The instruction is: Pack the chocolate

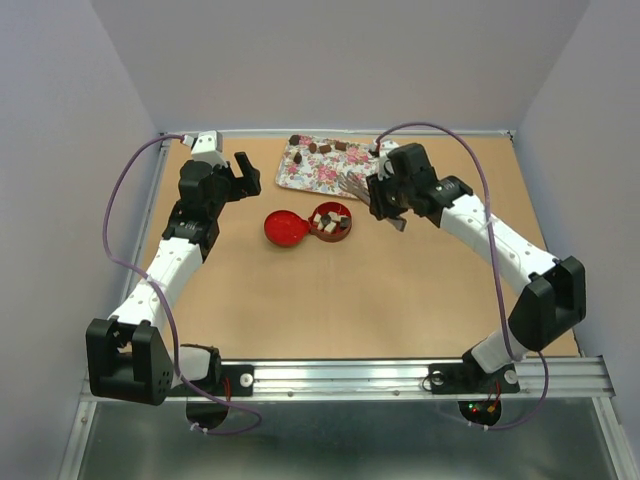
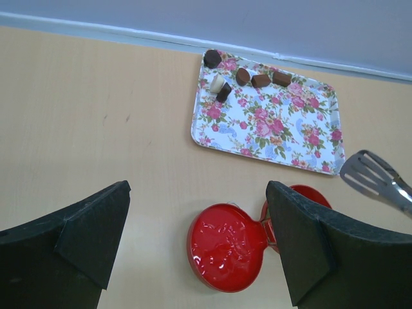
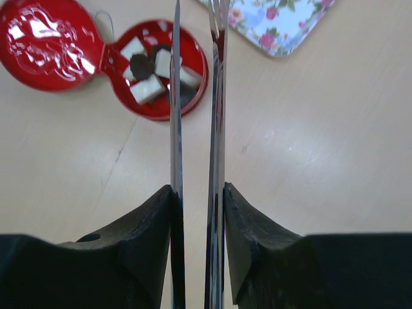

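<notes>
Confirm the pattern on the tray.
The tray is white, printed all over with pink flowers and green leaves. It shows best in the left wrist view.

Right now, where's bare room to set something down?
Free: table between red tin and arm bases; near half of the tray. Crowded: tray's far edge, lined with chocolate; right of the tin, where the right gripper holds the tongs.

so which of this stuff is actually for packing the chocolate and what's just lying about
For the job:
- chocolate pieces on the floral tray, more already in the red tin
- its open lid
- metal tongs, clamped in the right gripper

Just there:
- purple cables
- metal rail
- left gripper, open and holding nothing
</notes>
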Available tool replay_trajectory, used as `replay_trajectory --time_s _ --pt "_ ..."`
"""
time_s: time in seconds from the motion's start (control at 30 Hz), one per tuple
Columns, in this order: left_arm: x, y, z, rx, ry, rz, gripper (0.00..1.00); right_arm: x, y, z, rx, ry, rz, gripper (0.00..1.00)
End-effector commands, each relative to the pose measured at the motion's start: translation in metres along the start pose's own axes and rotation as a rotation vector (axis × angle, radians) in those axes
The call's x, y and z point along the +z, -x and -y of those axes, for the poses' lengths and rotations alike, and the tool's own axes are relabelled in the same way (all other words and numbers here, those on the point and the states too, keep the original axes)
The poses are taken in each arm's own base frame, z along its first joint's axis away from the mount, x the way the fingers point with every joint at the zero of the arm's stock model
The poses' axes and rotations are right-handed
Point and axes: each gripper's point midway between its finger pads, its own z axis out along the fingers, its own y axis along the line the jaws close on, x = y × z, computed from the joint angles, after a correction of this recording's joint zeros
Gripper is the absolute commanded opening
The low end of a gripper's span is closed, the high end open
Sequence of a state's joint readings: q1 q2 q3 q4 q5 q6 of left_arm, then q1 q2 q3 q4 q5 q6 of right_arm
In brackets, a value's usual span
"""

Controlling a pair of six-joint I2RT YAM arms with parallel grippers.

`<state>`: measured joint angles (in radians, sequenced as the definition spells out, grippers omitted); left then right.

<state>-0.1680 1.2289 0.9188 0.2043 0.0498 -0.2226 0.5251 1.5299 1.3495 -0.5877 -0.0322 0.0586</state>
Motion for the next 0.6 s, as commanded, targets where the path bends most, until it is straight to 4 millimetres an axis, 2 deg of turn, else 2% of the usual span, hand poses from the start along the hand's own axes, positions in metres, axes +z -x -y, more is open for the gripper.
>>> replay_trajectory --time_s 0.0,0.03,0.07,0.1,0.17,0.2,0.23,0.27,0.3,0.33,0.37,0.43,0.47,0.53,0.57 --pt "-0.010 0.043 0.012 0.004 -0.032 0.109 0.99 0.003 0.056 0.002 -0.046 -0.036 0.116 0.41" --pt "-0.010 0.043 0.012 0.004 -0.033 0.110 0.99 0.005 0.062 0.001 -0.053 -0.030 0.124 0.41" --pt "-0.010 0.043 0.011 0.003 -0.031 0.111 0.99 0.003 0.080 -0.001 -0.057 -0.025 0.161 0.41" --pt "-0.010 0.042 0.011 0.003 -0.030 0.108 0.99 0.020 0.079 -0.001 -0.056 -0.024 0.140 0.41" --pt "-0.010 0.043 0.012 0.002 -0.033 0.110 0.99 0.033 0.089 -0.006 -0.087 0.010 0.151 0.41" --pt "-0.010 0.042 0.012 0.002 -0.032 0.109 0.99 0.046 0.095 -0.009 -0.093 0.024 0.152 0.41" --pt "-0.011 0.043 0.012 0.002 -0.033 0.110 0.99 0.041 0.107 -0.011 -0.098 0.030 0.182 0.41" --pt "-0.011 0.043 0.013 0.001 -0.037 0.110 0.99 0.061 0.102 -0.011 -0.107 0.033 0.158 0.41" --pt "-0.011 0.045 0.013 -0.001 -0.039 0.115 0.99 0.068 0.105 -0.011 -0.112 0.039 0.158 0.41" --pt "-0.012 0.045 0.013 0.001 -0.039 0.116 0.99 0.072 0.115 -0.013 -0.116 0.042 0.176 0.42" --pt "-0.012 0.045 0.014 0.000 -0.042 0.115 0.99 0.090 0.110 -0.012 -0.122 0.042 0.153 0.42" --pt "-0.012 0.044 0.013 0.001 -0.039 0.115 0.99 0.100 0.122 -0.016 -0.132 0.059 0.174 0.43" --pt "-0.011 0.044 0.013 -0.001 -0.037 0.114 0.99 0.115 0.117 -0.015 -0.132 0.062 0.154 0.44" --pt "-0.011 0.043 0.012 0.001 -0.036 0.112 0.99 0.124 0.119 -0.016 -0.137 0.072 0.155 0.44" --pt "-0.011 0.044 0.012 0.001 -0.035 0.114 0.99 0.127 0.126 -0.017 -0.141 0.075 0.171 0.45"
